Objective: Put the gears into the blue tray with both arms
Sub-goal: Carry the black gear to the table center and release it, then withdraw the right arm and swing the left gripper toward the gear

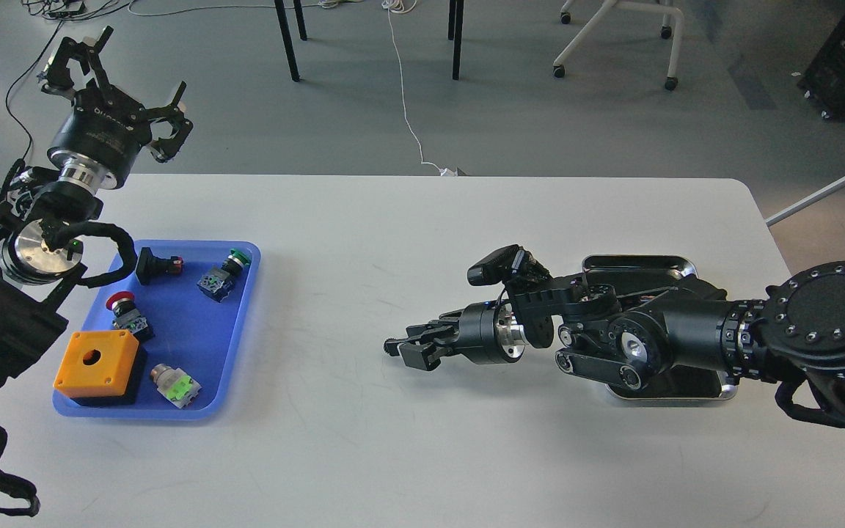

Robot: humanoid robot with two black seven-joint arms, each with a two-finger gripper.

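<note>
Right arm reaches out low over the table toward the blue tray; left arm waits raised.

The right gripper (411,346) points left just above the bare white table (408,220), fingers drawn close together; whether a gear sits between them I cannot tell. The left gripper (111,81) hangs spread wide, empty, beyond the table's far-left edge. The blue tray (246,308) lies at the left, crowded with push-button switches (218,276) and an orange box (97,364). Best travel level across the open stretch and release over the tray's bare middle. The steel tray (635,265) lies under the right forearm.
</note>
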